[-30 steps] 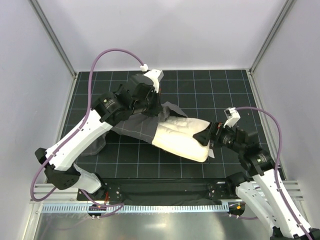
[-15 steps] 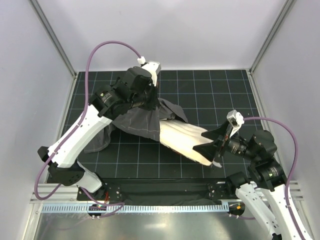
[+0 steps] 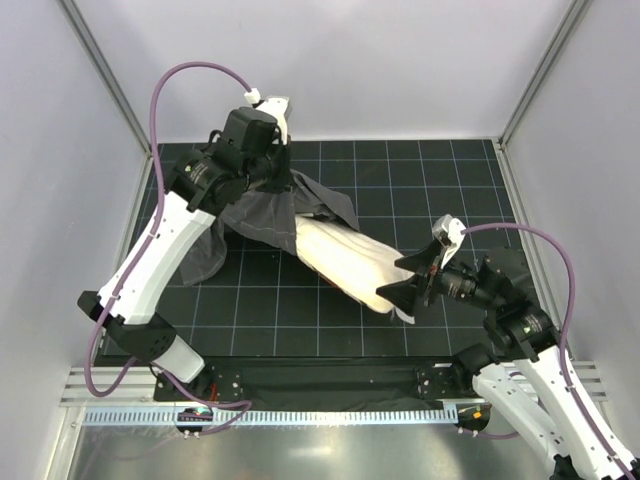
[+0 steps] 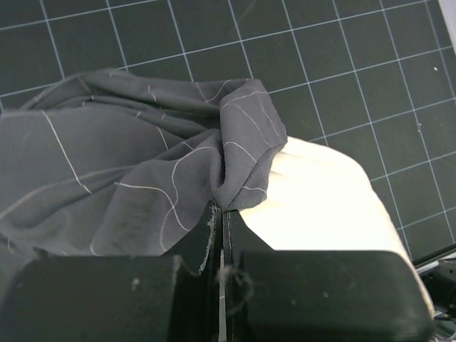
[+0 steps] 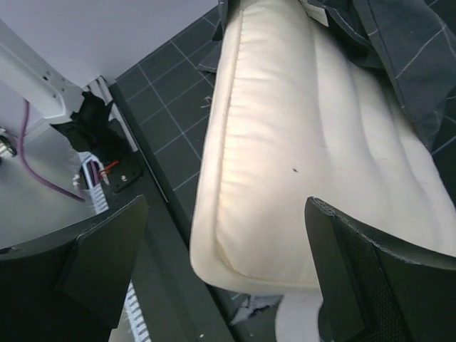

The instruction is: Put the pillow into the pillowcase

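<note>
**Pillow part-way in, case pinched at its mouth**

From above, the cream pillow (image 3: 350, 265) hangs slantwise above the black grid mat (image 3: 450, 170). Its far-left end is under the dark grey checked pillowcase (image 3: 262, 208), and its near-right end is bare. The rest of the case drapes down to the mat on the left.

The overhead view hides the left fingertips under the wrist. The left wrist view shows them: the left gripper (image 4: 219, 211) is fully closed on a gathered fold of the case's edge, with the pillow's pale surface just beside that fold.

The right gripper (image 3: 405, 280) stands wide apart with the pillow's bare end between its fingers (image 5: 107, 249), holding nothing. Whether either finger touches the pillow cannot be told. The right wrist view alone shows the stitched seam running along the pillow's edge.
</note>
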